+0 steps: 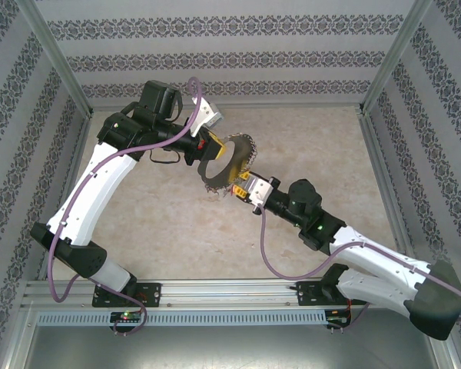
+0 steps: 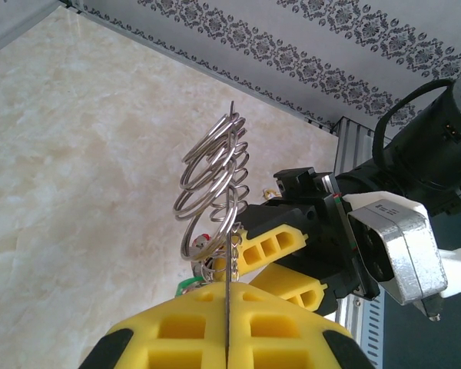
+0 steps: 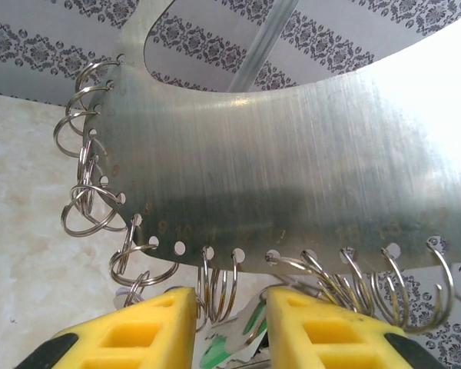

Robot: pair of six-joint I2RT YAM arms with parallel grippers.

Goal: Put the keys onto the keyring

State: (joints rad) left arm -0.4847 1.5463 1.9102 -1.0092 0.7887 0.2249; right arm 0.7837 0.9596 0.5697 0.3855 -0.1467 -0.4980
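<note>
The keyring is a flat silver hoop, held up above the table with small split rings hanging from holes along its rim. My left gripper is shut on its edge; in the left wrist view the keyring stands edge-on as a thin line. My right gripper is open just below the keyring's broad band. Between its yellow fingers hang two rings and a key with a green and white tag. Red and green tag bits dangle by the rings.
The pale marbled table lies beneath both arms, fenced by aluminium posts and patterned walls. My right gripper sits just right of the hoop in the left wrist view. The two grippers meet at the table's middle.
</note>
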